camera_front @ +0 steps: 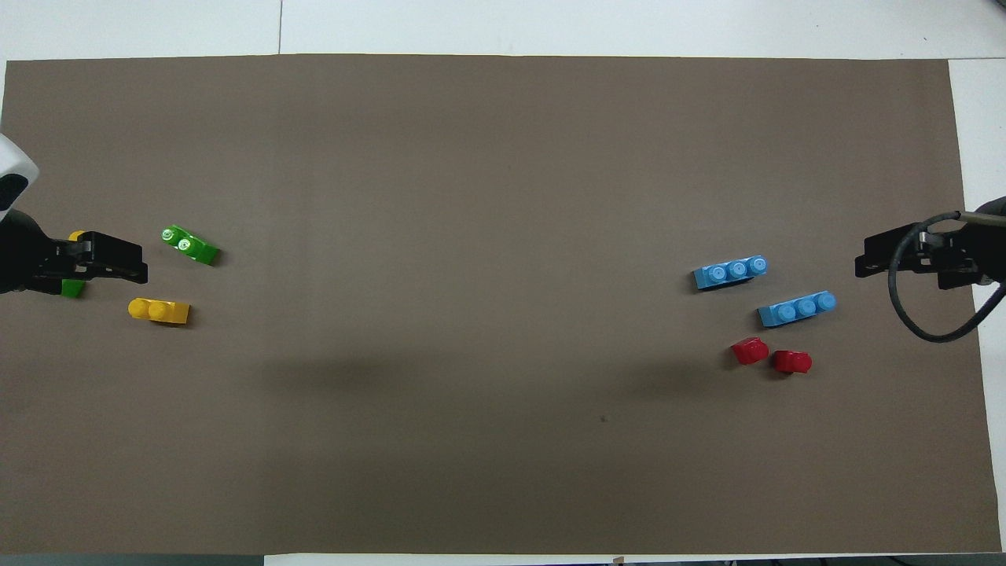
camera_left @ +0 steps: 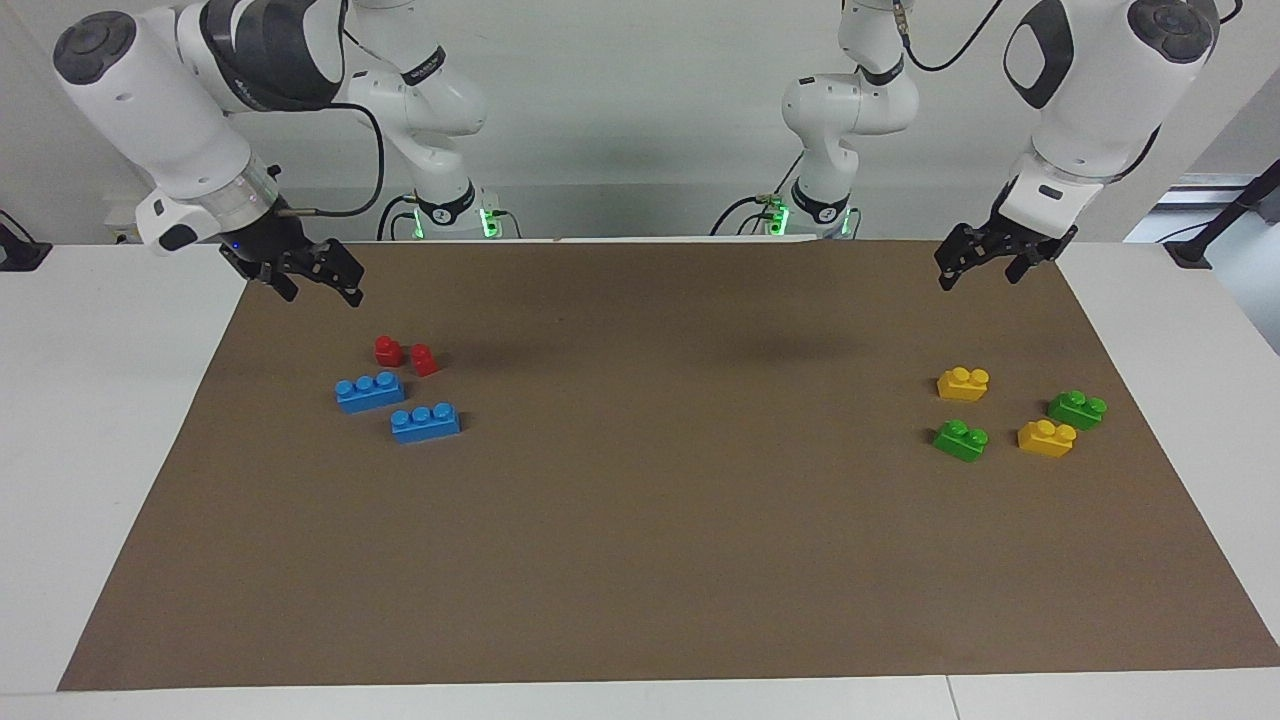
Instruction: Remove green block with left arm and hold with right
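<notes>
Seemingly nothing is gripped: facing, the left hand [camera_left: 978, 266] hangs spread above the counter [camera_left: 640, 500], the green block [camera_left: 961, 440] lying loose beside yellow bricks [camera_left: 963, 384]. Overhead, the right hand [camera_front: 864, 259] moves, spread and empty, by blue bricks [camera_front: 730, 272], presumably to receive it.

In the overhead view, the left gripper [camera_front: 118, 262] covers most of two bricks at the left arm's end of the table: only a corner of one green block [camera_front: 72, 288] shows below the gripper body, and only a small yellow edge of one yellow brick [camera_front: 76, 235] shows above it. Both arms are cut off by the picture's edges in that view, leaving only the grippers and a cable loop at the right gripper [camera_front: 872, 259]. In the facing view, both arms' upper links run out of the top edge.
</notes>
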You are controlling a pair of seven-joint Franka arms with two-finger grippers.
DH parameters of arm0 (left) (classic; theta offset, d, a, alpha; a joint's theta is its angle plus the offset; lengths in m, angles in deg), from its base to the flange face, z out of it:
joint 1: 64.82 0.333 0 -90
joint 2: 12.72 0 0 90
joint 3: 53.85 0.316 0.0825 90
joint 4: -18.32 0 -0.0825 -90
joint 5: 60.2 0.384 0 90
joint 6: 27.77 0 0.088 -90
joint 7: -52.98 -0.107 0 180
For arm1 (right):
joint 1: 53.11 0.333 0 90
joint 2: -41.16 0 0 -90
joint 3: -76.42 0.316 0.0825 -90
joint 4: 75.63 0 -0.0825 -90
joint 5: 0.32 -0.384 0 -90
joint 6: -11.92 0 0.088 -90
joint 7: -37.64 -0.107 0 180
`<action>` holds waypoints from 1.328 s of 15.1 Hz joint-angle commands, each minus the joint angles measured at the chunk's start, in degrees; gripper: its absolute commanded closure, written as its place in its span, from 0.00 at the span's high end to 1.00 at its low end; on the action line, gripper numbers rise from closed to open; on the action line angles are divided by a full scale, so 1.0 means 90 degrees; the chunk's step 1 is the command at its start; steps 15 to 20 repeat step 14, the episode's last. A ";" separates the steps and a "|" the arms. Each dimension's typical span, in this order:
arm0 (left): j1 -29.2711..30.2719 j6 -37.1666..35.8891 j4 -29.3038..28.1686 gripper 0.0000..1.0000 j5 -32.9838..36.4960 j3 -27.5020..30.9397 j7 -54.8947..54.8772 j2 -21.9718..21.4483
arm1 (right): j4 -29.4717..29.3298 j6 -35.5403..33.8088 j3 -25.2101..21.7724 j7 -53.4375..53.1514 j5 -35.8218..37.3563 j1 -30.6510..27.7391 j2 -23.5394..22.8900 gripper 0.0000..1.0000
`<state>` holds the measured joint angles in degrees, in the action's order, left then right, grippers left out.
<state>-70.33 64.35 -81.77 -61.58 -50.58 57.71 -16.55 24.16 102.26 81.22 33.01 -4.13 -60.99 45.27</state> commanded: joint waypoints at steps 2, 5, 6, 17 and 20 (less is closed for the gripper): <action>-0.0071 -0.0235 0.0028 1.00 -0.0139 0.0125 0.0012 -0.0131 | -0.0315 -0.0564 0.0063 0.0182 0.0296 0.0045 0.0003 1.00; -0.0071 -0.0265 0.0213 1.00 -0.0090 0.0095 -0.0164 -0.0102 | -0.0433 -0.0556 0.0082 0.0201 0.0462 0.0065 -0.0037 1.00; -0.0071 -0.0274 0.0214 1.00 -0.0090 0.0095 -0.0164 -0.0102 | -0.0482 -0.0565 0.0121 0.0202 0.0472 0.0113 -0.0037 1.00; -0.0090 -0.0294 0.0145 1.00 -0.0100 0.0086 -0.0155 -0.0151 | -0.0560 -0.0653 0.0151 0.0211 0.0463 0.0406 -0.0066 1.00; -0.0090 -0.0294 0.0145 1.00 -0.0100 0.0086 -0.0155 -0.0151 | -0.0560 -0.0653 0.0151 0.0211 0.0463 0.0406 -0.0066 1.00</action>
